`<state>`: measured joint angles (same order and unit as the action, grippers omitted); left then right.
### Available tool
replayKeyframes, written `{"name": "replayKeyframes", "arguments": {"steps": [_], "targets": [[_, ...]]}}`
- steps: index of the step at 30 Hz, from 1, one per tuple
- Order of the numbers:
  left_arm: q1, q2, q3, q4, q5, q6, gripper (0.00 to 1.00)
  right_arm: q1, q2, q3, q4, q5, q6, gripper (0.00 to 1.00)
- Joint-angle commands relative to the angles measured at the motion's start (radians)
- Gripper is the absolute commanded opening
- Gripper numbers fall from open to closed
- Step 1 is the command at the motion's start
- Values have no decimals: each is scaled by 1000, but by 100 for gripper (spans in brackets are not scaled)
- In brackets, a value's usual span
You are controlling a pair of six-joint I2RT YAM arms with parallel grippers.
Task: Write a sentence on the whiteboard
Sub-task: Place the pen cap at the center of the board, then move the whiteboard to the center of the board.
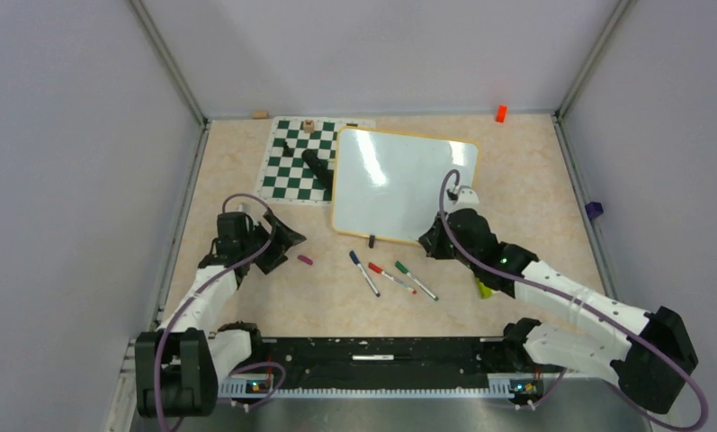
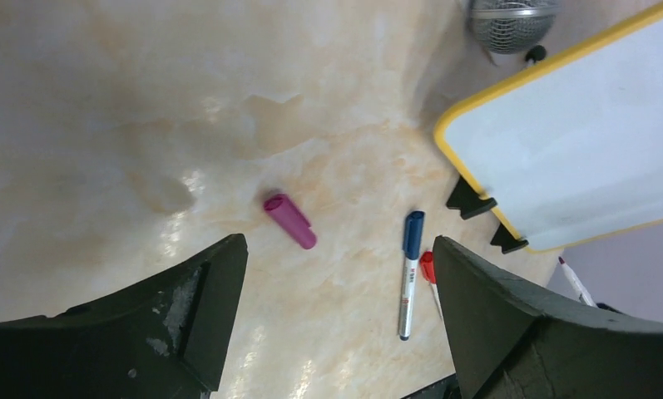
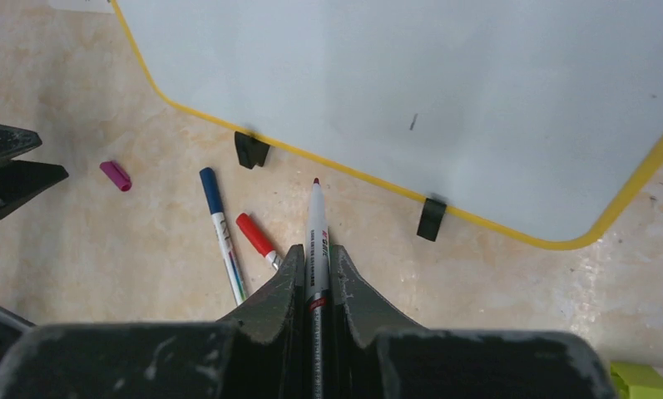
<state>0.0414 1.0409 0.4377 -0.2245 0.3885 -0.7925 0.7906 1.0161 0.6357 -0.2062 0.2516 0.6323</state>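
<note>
The whiteboard [image 1: 399, 184] stands on small black feet at the table's middle back, white with a yellow rim. It also shows in the right wrist view [image 3: 444, 91] and the left wrist view [image 2: 577, 141]. No sentence shows on it, only one tiny dark mark [image 3: 413, 122]. My right gripper [image 1: 431, 241] [image 3: 317, 253] is shut on an uncapped marker [image 3: 316, 216]. The marker's dark tip points at the board's near edge, just short of it. My left gripper [image 1: 287, 241] [image 2: 338, 245] is open and empty above the table, near a purple cap [image 1: 305, 259] [image 2: 290, 221].
Blue [image 1: 364, 273], red [image 1: 390, 276] and green [image 1: 416, 280] markers lie in front of the board. A chess mat [image 1: 291, 171] with a black object [image 1: 317, 166] lies left of the board. A yellow-green object [image 1: 483, 288] sits by my right arm. An orange item [image 1: 500, 113] is at the back wall.
</note>
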Motion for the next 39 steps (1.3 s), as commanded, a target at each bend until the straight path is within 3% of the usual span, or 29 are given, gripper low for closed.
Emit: {"name": "replayKeyframes", "arguments": {"steps": [1,9,16,19,22,25,32,39], "targets": [[-36,16,72,122,53,49,87,-97,-59,13,-64,-138,20,0],[-109,251,194,369,114,32,87,-192,-89,17,-110,-268,32,0],[-108,504,333,443,149,10,82,-208,-143,12,-128,-316,26,0],[-107,590,388,452,123,-9,77,-208,-166,12,-128,-325,22,0],[-108,674,443,442,110,-37,63,-208,-194,12,-127,-319,19,0],[-115,746,480,462,114,-69,60,-208,-214,12,-124,-317,21,0],[-161,862,508,566,233,-169,55,-209,-216,4,-120,-308,26,0],[-217,833,454,592,247,-187,54,-208,-241,-17,-116,-300,36,0]]}}
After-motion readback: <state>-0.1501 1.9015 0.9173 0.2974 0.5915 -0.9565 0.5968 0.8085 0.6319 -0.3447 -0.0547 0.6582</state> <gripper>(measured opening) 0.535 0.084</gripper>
